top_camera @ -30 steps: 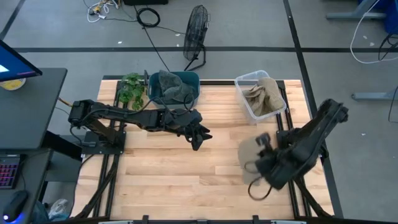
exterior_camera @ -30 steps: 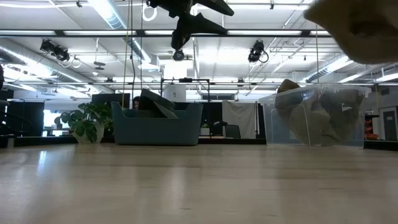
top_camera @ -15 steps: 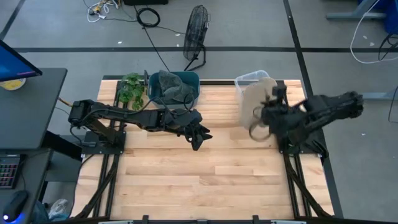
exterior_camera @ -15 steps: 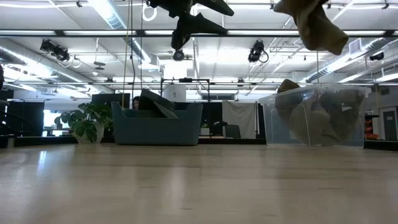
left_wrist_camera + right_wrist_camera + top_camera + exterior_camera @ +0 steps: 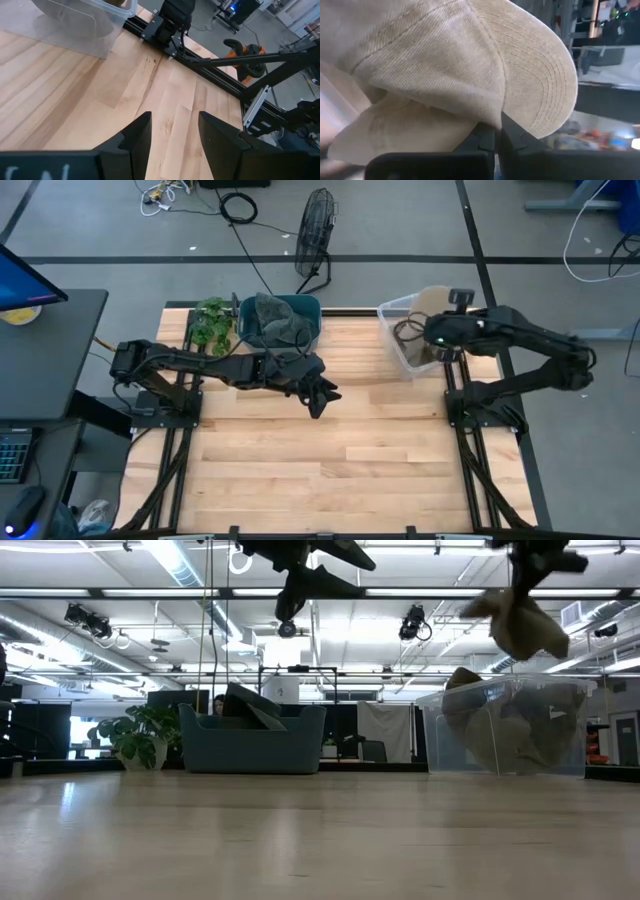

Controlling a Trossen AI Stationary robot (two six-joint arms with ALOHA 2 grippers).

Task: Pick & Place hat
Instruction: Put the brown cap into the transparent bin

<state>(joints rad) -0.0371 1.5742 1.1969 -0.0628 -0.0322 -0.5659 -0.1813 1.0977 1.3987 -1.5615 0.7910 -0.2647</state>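
Note:
A beige cap (image 5: 445,65) is shut in my right gripper (image 5: 440,332), high over the clear bin (image 5: 398,352) at the table's far right. In the low view the cap (image 5: 522,625) dangles under that gripper (image 5: 535,558), above the bin (image 5: 470,735) with more beige caps inside. My left gripper (image 5: 320,397) hovers open over the middle of the table, touching nothing; its fingers (image 5: 137,137) stand apart above bare wood. My right gripper pinches the cap between its two fingers at a fold of fabric (image 5: 487,119) where the crown meets the stitched brim (image 5: 540,75). The fingers come from above. The cap hangs below them, lifted clear, over the clear bin.
A blue bin (image 5: 284,322) with grey caps stands at the far edge, a potted plant (image 5: 211,322) to its left. The clear bin's corner (image 5: 85,25) shows in the left wrist view. A fan (image 5: 316,230) stands on the floor beyond the table.
My right arm has swung from the table's right middle toward the far edge, carrying the cap from there up to above the clear bin. The cap has stayed in the shut fingers and now hangs lower in the low view.

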